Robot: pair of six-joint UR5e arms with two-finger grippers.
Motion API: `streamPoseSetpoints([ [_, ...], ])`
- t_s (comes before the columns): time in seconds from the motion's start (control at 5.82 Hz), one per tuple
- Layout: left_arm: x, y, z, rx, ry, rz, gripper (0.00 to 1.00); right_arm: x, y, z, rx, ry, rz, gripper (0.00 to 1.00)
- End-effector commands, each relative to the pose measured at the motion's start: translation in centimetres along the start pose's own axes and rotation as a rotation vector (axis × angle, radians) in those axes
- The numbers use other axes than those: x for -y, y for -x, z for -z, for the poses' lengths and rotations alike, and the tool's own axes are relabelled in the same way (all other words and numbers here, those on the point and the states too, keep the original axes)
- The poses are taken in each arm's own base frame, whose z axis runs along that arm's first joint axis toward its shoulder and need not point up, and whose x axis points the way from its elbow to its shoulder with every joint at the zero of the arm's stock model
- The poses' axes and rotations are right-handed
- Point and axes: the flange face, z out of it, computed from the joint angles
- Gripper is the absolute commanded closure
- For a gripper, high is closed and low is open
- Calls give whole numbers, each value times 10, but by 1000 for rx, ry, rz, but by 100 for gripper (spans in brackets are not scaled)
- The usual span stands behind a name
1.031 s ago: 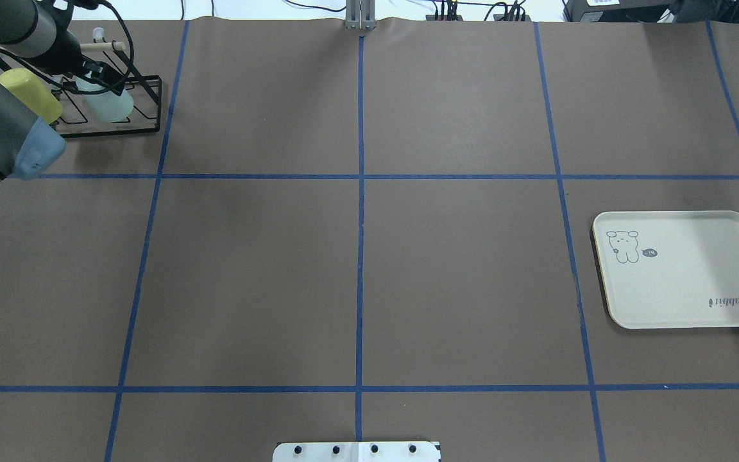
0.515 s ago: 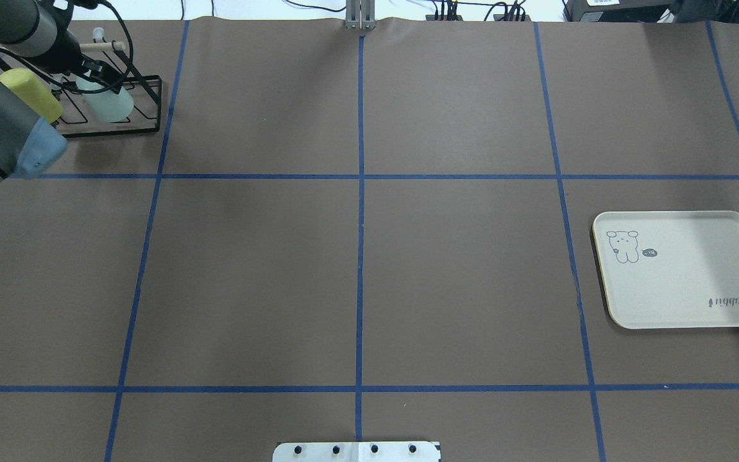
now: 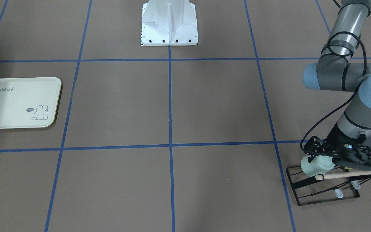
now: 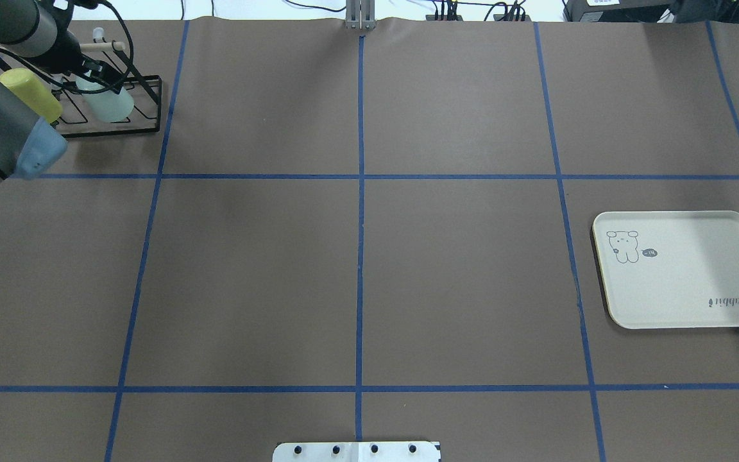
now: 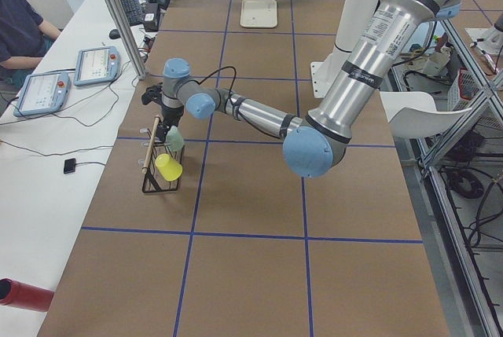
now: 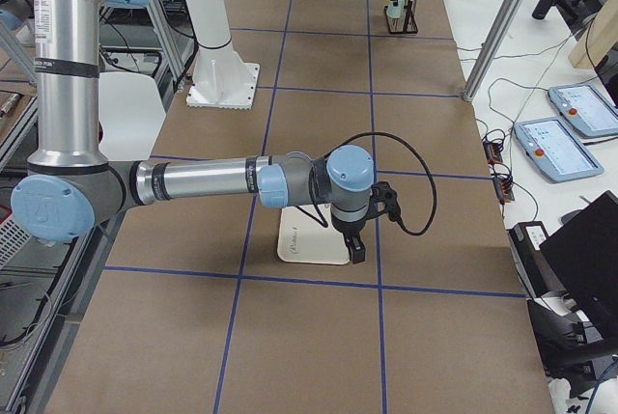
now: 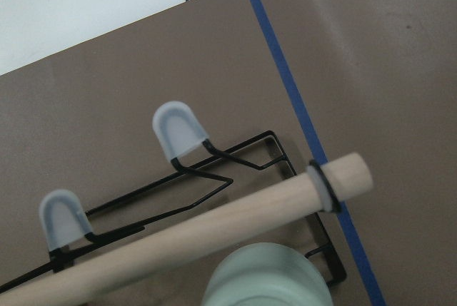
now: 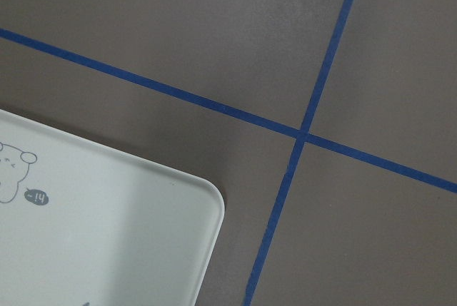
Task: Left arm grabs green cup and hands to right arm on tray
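Nothing has really moved: the left fingers [image 3: 314, 148] stay at the green cup [image 3: 316, 166] on the rack [image 3: 301, 184], grip impossible to tell, right fingers [image 6: 354, 252] not gripping anything, though whether open is likewise impossible to tell, so the pickup seems unfinished.

Pale mint green cup [image 3: 316, 166], plain. Yellow-green cup [image 4: 29, 95], plain. Black wire rack [image 4: 113, 132] with pale translucent-blue peg caps [image 7: 178, 129] and a light wood dowel [image 7: 214, 231] with a black ring. Cream tray [image 4: 684, 282], grey bunny drawing, grey "Rabbit" script. Brown table [image 4: 459, 282], blue tape grid. Grey left arm [image 3: 353, 77] and right arm [image 6: 203, 182], pale blue joint caps, black cables. White base plate [image 3: 169, 22].
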Motion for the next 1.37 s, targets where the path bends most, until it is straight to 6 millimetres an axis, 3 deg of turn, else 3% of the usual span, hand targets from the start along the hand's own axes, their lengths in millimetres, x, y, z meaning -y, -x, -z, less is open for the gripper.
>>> streamPoseSetpoints([
  [0.0,-3,-4,-3,-3,5,-5,6,0,0,0,1,0,0,0],
  [0.34,-6,-10,-8,-7,14,-14,23,0,1,0,7,-2,1,0],
  [0.69,-6,-11,-7,-14,16,-13,56,0,1,0,12,-2,0,0],
  [0.86,-6,-10,-7,-14,17,-61,63,0,1,0,11,-3,1,0],
  [1.03,-1,-5,1,-9,6,-94,74,0,1,0,12,-2,-2,0],
  [1.2,5,-4,20,-15,-25,-96,79,0,1,0,12,-2,-2,0],
])
